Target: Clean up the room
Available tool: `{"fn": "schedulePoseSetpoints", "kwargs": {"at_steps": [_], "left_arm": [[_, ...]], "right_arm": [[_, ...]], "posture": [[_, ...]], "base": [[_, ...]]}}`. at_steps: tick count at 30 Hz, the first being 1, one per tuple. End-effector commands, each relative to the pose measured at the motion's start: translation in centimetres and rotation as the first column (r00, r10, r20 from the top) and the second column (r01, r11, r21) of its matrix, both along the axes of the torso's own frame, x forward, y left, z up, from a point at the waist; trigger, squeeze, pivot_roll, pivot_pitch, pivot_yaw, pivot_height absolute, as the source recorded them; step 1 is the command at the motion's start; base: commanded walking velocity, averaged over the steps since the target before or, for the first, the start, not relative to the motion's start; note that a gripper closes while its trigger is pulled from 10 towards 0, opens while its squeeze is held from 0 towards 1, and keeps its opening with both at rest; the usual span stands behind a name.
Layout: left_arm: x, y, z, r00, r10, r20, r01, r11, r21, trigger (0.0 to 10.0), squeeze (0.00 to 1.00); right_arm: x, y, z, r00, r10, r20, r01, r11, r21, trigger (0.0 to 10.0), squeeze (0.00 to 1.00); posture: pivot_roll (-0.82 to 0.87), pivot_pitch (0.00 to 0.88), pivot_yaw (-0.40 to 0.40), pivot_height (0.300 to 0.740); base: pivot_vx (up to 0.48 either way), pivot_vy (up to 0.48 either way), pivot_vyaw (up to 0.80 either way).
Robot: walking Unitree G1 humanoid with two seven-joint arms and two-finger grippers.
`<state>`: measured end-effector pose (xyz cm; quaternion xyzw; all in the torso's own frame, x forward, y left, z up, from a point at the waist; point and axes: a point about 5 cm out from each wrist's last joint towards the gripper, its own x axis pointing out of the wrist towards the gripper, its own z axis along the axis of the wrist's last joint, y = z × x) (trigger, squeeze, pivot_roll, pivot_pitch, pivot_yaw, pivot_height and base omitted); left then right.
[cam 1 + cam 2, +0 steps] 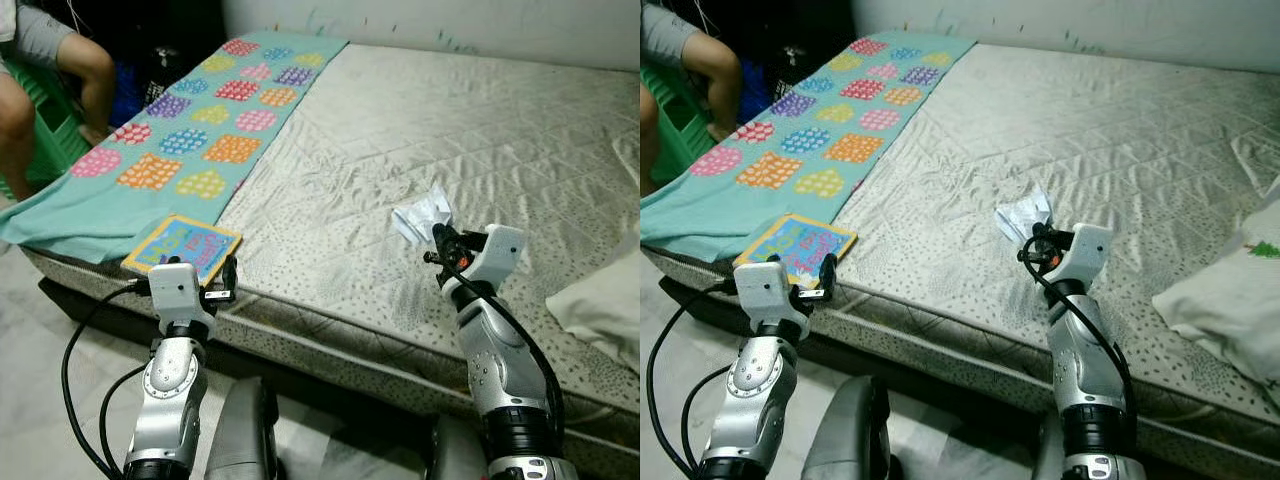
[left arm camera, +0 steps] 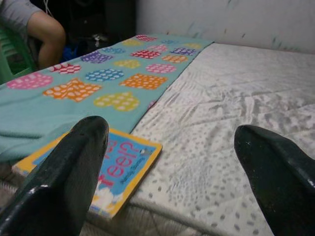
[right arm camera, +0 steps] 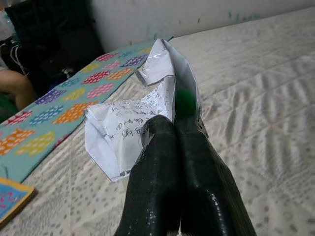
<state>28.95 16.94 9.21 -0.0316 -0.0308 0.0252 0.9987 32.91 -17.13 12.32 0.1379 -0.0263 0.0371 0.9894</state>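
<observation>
A crumpled white paper (image 1: 422, 215) with printed text is held up above the grey mattress (image 1: 420, 120), right of centre. My right gripper (image 1: 441, 243) is at its near edge, and in the right wrist view its fingers (image 3: 167, 147) are pressed together, shut on the paper (image 3: 118, 128). A colourful children's book (image 1: 183, 247) lies flat at the bed's near left corner, partly on a teal blanket (image 1: 180, 140) patterned with hearts. My left gripper (image 2: 170, 130) hovers just in front of the bed edge beside the book (image 2: 123, 164), open with nothing between its fingers.
A white pillow (image 1: 600, 300) lies at the bed's right edge. A person (image 1: 50, 60) sits on a green chair (image 1: 45, 125) at the far left beside the bed. Pale floor (image 1: 40, 350) lies below the mattress edge.
</observation>
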Motion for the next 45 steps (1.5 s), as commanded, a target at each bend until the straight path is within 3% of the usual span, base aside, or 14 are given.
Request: {"fn": "schedulePoseSetpoints", "kwargs": {"at_steps": [1, 14, 27, 38, 45], "left_arm": [[0.3, 0.0, 0.5, 1.0, -0.004, 0.025, 0.004, 1.0, 0.004, 10.0, 0.0], [0.7, -0.2, 0.3, 1.0, 0.019, 0.01, -0.019, 0.999, -0.037, 10.0, 0.0], [0.8, -0.7, 0.7, 1.0, -0.008, 0.026, 0.01, 0.996, -0.087, 10.0, 0.0], [0.9, -1.1, 0.7, 0.999, -0.021, 0.027, 0.023, 0.995, -0.096, 10.0, 0.0], [0.9, -1.3, 0.5, 0.999, -0.028, 0.02, 0.03, 0.995, -0.092, 10.0, 0.0]], "right_arm": [[0.3, 0.1, 0.3, 1.0, -0.001, 0.009, 0.001, 1.0, -0.007, 10.0, 0.0], [0.4, -0.6, 0.7, 0.997, -0.067, 0.025, 0.067, 0.997, -0.028, 10.0, 0.0], [0.3, -0.7, 0.4, 0.997, -0.083, 0.012, 0.083, 0.995, -0.05, 10.0, 0.0], [0.2, -0.9, 0.1, 0.996, -0.093, -0.009, 0.092, 0.995, -0.047, 10.0, 0.0], [0.1, -0.9, 0.0, 0.996, -0.086, -0.015, 0.085, 0.994, -0.064, 10.0, 0.0]], "posture": [[0.06, 0.0, 0.054, 0.658], [0.05, 0.0, 0.057, 0.74], [0.05, 0.0, 0.05, 0.74], [0.04, 0.0, 0.05, 0.74], [0.03, 0.0, 0.047, 0.74]], "base": [[0.0, 0.0, 0.0], [0.0, 0.0, 0.0], [0.0, 0.0, 0.0], [0.0, 0.045, -0.79], [0.0, 0.329, -0.06]]}}
